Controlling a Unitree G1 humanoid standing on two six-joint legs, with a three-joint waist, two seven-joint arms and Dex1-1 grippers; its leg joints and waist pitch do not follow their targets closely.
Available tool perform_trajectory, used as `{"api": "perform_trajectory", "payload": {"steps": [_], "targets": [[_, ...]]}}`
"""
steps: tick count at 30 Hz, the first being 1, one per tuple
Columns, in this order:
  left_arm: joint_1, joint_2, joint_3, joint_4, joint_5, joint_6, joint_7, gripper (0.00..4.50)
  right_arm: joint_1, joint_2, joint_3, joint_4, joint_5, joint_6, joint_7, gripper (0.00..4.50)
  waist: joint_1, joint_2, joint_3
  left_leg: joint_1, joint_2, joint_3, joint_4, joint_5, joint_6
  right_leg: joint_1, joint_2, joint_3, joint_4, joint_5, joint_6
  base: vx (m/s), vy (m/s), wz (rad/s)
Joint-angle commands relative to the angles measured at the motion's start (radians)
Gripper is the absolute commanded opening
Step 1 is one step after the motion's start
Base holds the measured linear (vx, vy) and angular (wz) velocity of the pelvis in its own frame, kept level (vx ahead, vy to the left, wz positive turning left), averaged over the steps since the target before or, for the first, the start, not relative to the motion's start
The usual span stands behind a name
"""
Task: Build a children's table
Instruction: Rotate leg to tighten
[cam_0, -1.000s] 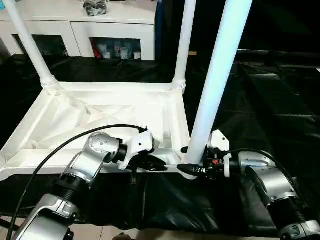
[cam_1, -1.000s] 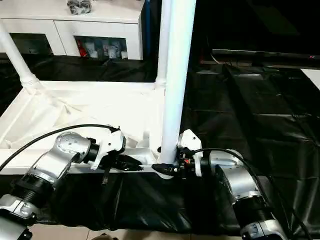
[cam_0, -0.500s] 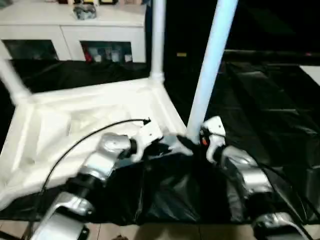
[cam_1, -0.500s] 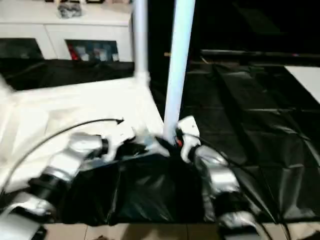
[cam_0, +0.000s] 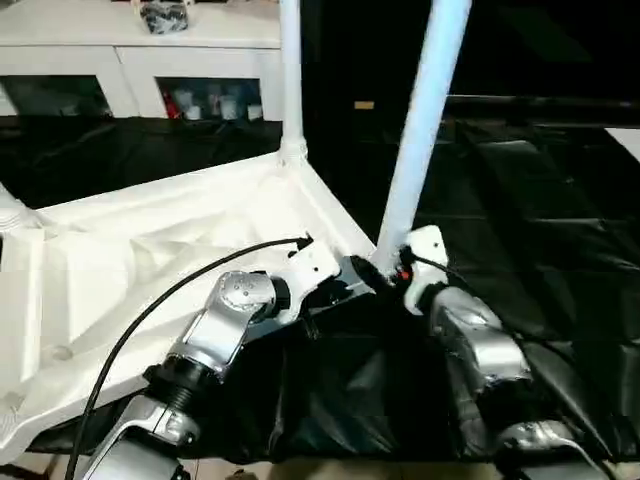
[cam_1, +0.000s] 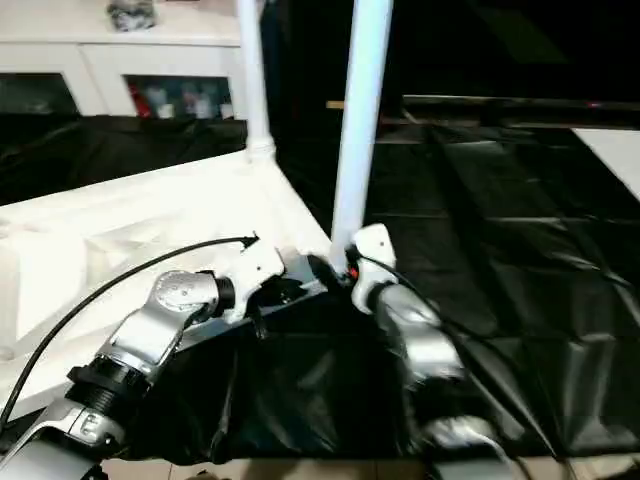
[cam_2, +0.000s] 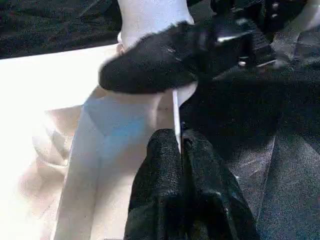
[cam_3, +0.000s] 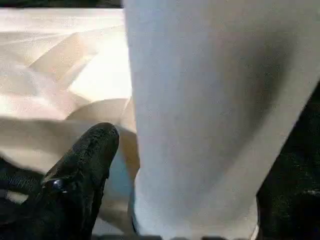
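Silver jointed forearms (cam_0: 222, 325), white wrist housings, seemingly glossy black fingers (cam_2: 170, 175), black cable.

Up top, the two head views look forward and down over both silver forearms, taking in the upturned white table top (cam_0: 150, 260), the black-draped desk (cam_0: 540, 200) and a white cabinet (cam_0: 140, 60) at the back; the right eye sits slightly aside, same scene. The left wrist camera peers along its own fingers (cam_2: 165, 175), pressed close to the near corner. The right wrist camera is tighter still, right against the near leg (cam_3: 210, 110), which both head views share.
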Motion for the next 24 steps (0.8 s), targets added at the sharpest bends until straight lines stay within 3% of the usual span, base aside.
{"api": "perform_trajectory", "payload": {"steps": [1,3,4,6,7,11,17,20,24], "targets": [[-0.005,-0.014,-0.041,-0.043,-0.010,-0.043,-0.030,0.00,0.061,-0.041,0.080,-0.047,0.006,0.003,0.131,4.02,0.004,-0.007,-0.060,0.005,0.027,-0.001,-0.059,-0.242,0.050,0.048,-0.056,0.051,-0.064,-0.225,-0.182,0.000,0.000,0.00],[-0.005,-0.011,-0.040,-0.044,-0.009,-0.043,-0.031,0.00,0.074,-0.062,0.077,-0.066,0.010,0.000,0.151,4.02,0.011,-0.007,-0.061,0.008,0.029,0.002,-0.056,-0.232,0.060,0.046,-0.054,0.052,-0.062,-0.193,-0.191,0.000,0.000,0.00],[-0.005,-0.003,-0.037,-0.043,-0.010,-0.046,-0.040,0.00,0.124,-0.154,0.030,-0.137,0.054,0.007,0.234,4.02,0.014,-0.009,-0.062,0.004,0.028,0.001,-0.055,-0.214,0.067,0.054,-0.053,0.051,-0.059,-0.173,-0.196,0.000,0.000,0.00],[-0.005,0.002,-0.037,-0.043,-0.011,-0.047,-0.045,0.00,0.153,-0.206,-0.002,-0.176,0.080,0.012,0.284,4.02,0.027,-0.006,-0.063,0.012,0.031,0.006,-0.049,-0.208,0.089,0.045,-0.051,0.054,-0.057,-0.134,-0.207,0.000,0.000,0.00],[-0.005,0.005,-0.038,-0.042,-0.012,-0.049,-0.047,0.00,0.162,-0.223,-0.012,-0.186,0.084,0.009,0.296,4.02,0.024,-0.010,-0.063,0.001,0.029,0.005,-0.049,-0.199,0.095,0.051,-0.052,0.052,-0.053,-0.126,-0.216,0.000,0.000,0.00],[-0.005,0.014,-0.044,-0.037,-0.017,-0.058,-0.058,0.00,0.211,-0.303,-0.055,-0.240,0.128,0.028,0.353,4.02,0.022,-0.013,-0.059,-0.002,0.027,0.003,-0.050,-0.232,0.090,0.053,-0.056,0.047,-0.066,-0.237,-0.188,0.000,0.000,0.00],[-0.006,0.021,-0.046,-0.033,-0.021,-0.070,-0.073,0.00,0.259,-0.345,-0.085,-0.293,0.168,0.032,0.371,4.02,0.024,-0.017,-0.060,-0.003,0.027,0.001,-0.049,-0.223,0.089,0.049,-0.056,0.045,-0.071,-0.289,-0.162,0.000,0.000,0.00],[-0.005,0.027,-0.048,-0.037,-0.027,-0.074,-0.085,0.00,0.271,-0.343,-0.093,-0.321,0.206,0.076,0.395,4.02,0.026,-0.016,-0.061,-0.003,0.027,0.001,-0.048,-0.213,0.097,0.049,-0.055,0.045,-0.070,-0.274,-0.168,0.000,0.000,0.00],[-0.005,0.029,-0.048,-0.036,-0.031,-0.076,-0.081,0.00,0.264,-0.333,-0.096,-0.335,0.237,0.126,0.385,4.41,0.027,-0.017,-0.062,-0.005,0.028,0.001,-0.047,-0.197,0.100,0.050,-0.055,0.045,-0.064,-0.241,-0.180,0.000,0.000,0.00]]}}
